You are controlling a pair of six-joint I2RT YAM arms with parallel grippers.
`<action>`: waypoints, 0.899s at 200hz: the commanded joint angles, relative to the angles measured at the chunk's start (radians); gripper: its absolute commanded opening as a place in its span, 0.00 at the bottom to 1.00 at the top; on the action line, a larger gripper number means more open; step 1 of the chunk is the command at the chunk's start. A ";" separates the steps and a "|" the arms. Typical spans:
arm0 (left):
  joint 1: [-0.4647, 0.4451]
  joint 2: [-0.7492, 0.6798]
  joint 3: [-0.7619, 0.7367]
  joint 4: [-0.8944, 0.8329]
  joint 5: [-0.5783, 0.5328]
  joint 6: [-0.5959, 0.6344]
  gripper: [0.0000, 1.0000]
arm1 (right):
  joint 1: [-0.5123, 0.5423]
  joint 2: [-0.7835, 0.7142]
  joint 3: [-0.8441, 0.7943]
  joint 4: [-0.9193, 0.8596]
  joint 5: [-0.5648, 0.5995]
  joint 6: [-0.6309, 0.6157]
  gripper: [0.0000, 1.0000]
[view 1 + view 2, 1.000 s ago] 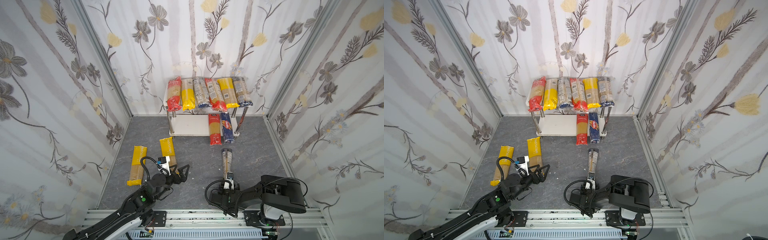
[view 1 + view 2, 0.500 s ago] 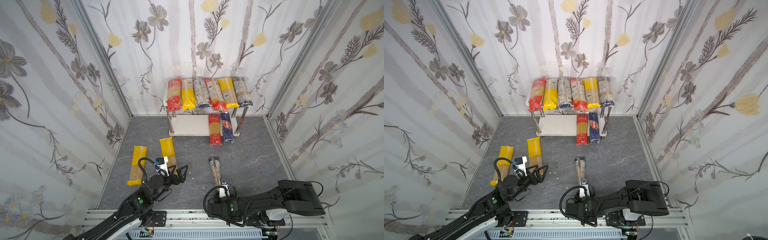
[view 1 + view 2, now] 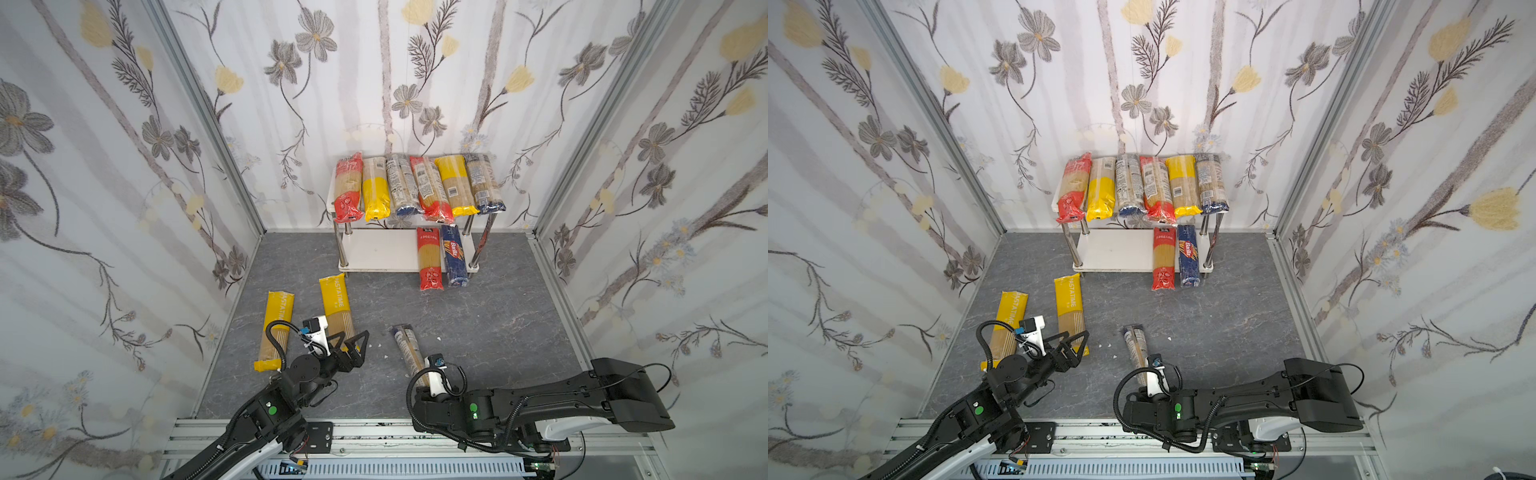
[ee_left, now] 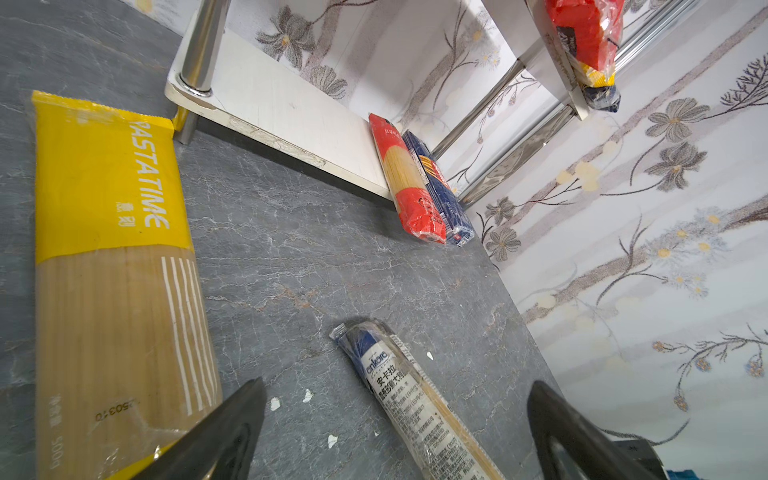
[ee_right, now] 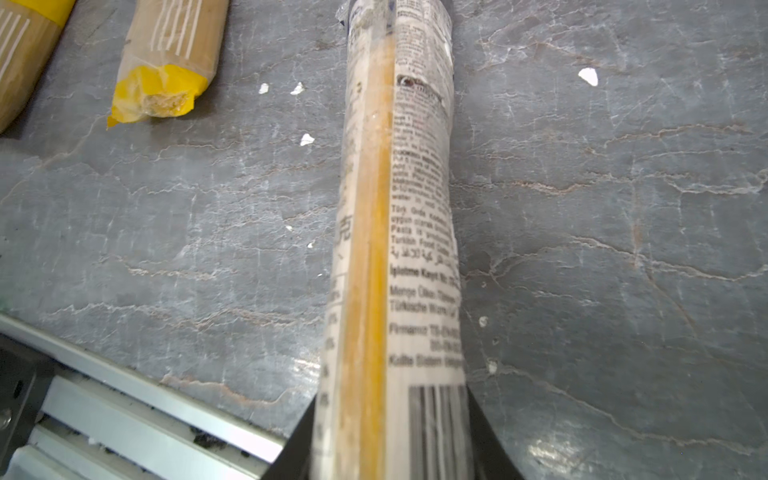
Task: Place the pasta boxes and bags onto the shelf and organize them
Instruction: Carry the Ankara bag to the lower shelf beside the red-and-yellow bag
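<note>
Six long spaghetti bags are laid side by side on the upper board of the shelf, at the upper middle of both top views; their ends are red, yellow or dark blue. On the lower board, a red bag and a dark blue Barilla box are placed next to each other, and their near ends stick out over the edge. Two yellow bags marked PASTATIME lie on the grey counter at the lower left. One clear pack with printed text and a dark blue far end is found at the lower middle.

Compared with one second ago, this clear pack has been carried to the left and lower in the frame, and it is now tilted with its blue end toward the upper left. The right arm has been stretched out, with its elbow shifted further to the right. The left arm is almost unchanged.

The right pincer is clamped on the near end of the clear pack; whether the pack touches the counter cannot be told. The right arm is kept low along the bottom edge. The left pincer is held wide apart and empty, at the near end of the right yellow bag.
</note>
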 commanded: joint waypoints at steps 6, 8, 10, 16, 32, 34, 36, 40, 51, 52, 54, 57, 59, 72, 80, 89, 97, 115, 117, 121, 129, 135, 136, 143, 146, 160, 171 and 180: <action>0.000 -0.017 0.001 -0.031 -0.044 -0.018 1.00 | -0.021 -0.029 0.035 0.022 0.067 -0.059 0.19; 0.000 -0.019 0.000 -0.033 -0.045 -0.019 1.00 | -0.023 -0.031 0.037 0.022 0.067 -0.064 0.19; 0.000 -0.021 0.000 -0.033 -0.047 -0.018 1.00 | -0.024 -0.032 0.039 0.022 0.067 -0.067 0.19; 0.000 -0.025 -0.002 -0.037 -0.052 -0.018 1.00 | -0.031 -0.037 0.047 0.021 0.069 -0.079 0.19; 0.001 -0.035 -0.003 -0.044 -0.065 -0.018 1.00 | -0.049 -0.049 0.073 0.019 0.079 -0.118 0.18; 0.001 -0.036 -0.003 -0.045 -0.066 -0.018 1.00 | -0.051 -0.049 0.076 0.019 0.081 -0.122 0.18; 0.000 -0.037 -0.003 -0.045 -0.067 -0.018 1.00 | -0.054 -0.051 0.079 0.019 0.081 -0.127 0.18; 0.001 -0.039 -0.004 -0.047 -0.071 -0.018 1.00 | -0.059 -0.053 0.085 0.019 0.083 -0.137 0.18; 0.001 -0.043 -0.006 -0.050 -0.079 -0.016 1.00 | -0.074 -0.060 0.094 0.016 0.093 -0.159 0.17; 0.001 -0.044 -0.005 -0.050 -0.080 -0.016 1.00 | -0.076 -0.061 0.094 0.016 0.094 -0.161 0.17; 0.000 -0.044 -0.005 -0.050 -0.080 -0.015 1.00 | -0.079 -0.062 0.095 0.017 0.097 -0.165 0.17; 0.002 -0.044 -0.005 -0.052 -0.082 -0.015 1.00 | -0.084 -0.063 0.095 0.016 0.097 -0.172 0.17; 0.000 -0.044 -0.005 -0.052 -0.083 -0.015 1.00 | -0.088 -0.063 0.095 0.017 0.097 -0.176 0.17; 0.000 -0.045 -0.005 -0.054 -0.092 -0.012 1.00 | -0.108 -0.071 0.138 0.018 0.109 -0.201 0.16; 0.000 -0.045 -0.003 -0.053 -0.097 -0.012 1.00 | -0.119 -0.074 0.147 0.019 0.120 -0.221 0.16; -0.001 -0.045 -0.003 -0.054 -0.102 -0.013 1.00 | -0.136 -0.074 0.158 0.019 0.130 -0.244 0.16; 0.000 -0.044 -0.003 -0.053 -0.106 -0.017 1.00 | -0.152 -0.076 0.167 0.024 0.136 -0.269 0.16; 0.000 -0.044 0.000 -0.054 -0.111 -0.019 1.00 | -0.205 -0.076 0.183 0.061 0.139 -0.340 0.17; 0.000 -0.044 0.002 -0.053 -0.111 -0.018 1.00 | -0.212 -0.075 0.185 0.069 0.137 -0.351 0.17; 0.001 -0.044 0.001 -0.054 -0.112 -0.017 1.00 | -0.229 -0.072 0.187 0.085 0.133 -0.370 0.17; 0.001 -0.041 0.001 -0.052 -0.116 -0.015 1.00 | -0.267 -0.065 0.191 0.115 0.119 -0.399 0.17; 0.002 -0.039 0.003 -0.052 -0.121 -0.010 1.00 | -0.295 -0.054 0.198 0.133 0.106 -0.420 0.17; 0.001 -0.038 0.003 -0.052 -0.122 -0.010 1.00 | -0.302 -0.053 0.201 0.135 0.104 -0.424 0.17; 0.000 -0.032 0.003 -0.052 -0.128 -0.002 1.00 | -0.336 -0.035 0.218 0.150 0.094 -0.451 0.17; 0.000 -0.030 0.004 -0.052 -0.130 0.001 1.00 | -0.346 -0.027 0.228 0.155 0.094 -0.466 0.17; 0.000 -0.013 0.007 -0.051 -0.140 0.008 1.00 | -0.393 0.012 0.282 0.171 0.105 -0.528 0.17; 0.001 0.004 0.012 -0.050 -0.148 0.009 1.00 | -0.429 0.047 0.330 0.182 0.108 -0.573 0.17; 0.000 0.015 0.015 -0.049 -0.156 0.012 1.00 | -0.459 0.079 0.363 0.202 0.107 -0.608 0.17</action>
